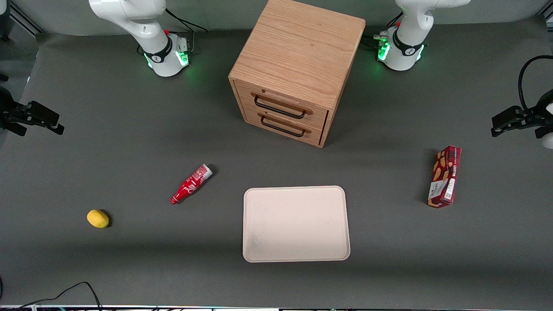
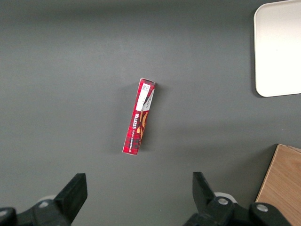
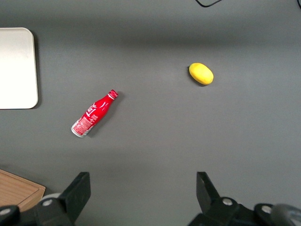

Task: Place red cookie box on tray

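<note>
The red cookie box (image 1: 445, 176) lies on its long narrow side on the dark table toward the working arm's end, well apart from the tray. In the left wrist view the red cookie box (image 2: 139, 117) shows whole, plaid with a white label patch. The cream tray (image 1: 296, 223) sits near the middle of the table, nearer to the front camera than the cabinet, with nothing on it; two corners of the tray (image 2: 278, 47) show in the wrist view. My left gripper (image 1: 501, 123) (image 2: 139, 181) hangs open above the table, a little farther from the front camera than the box, holding nothing.
A wooden drawer cabinet (image 1: 293, 69) stands farther from the front camera than the tray; its corner (image 2: 282, 183) shows in the wrist view. A small red bottle (image 1: 191, 184) and a yellow lemon (image 1: 98, 218) lie toward the parked arm's end.
</note>
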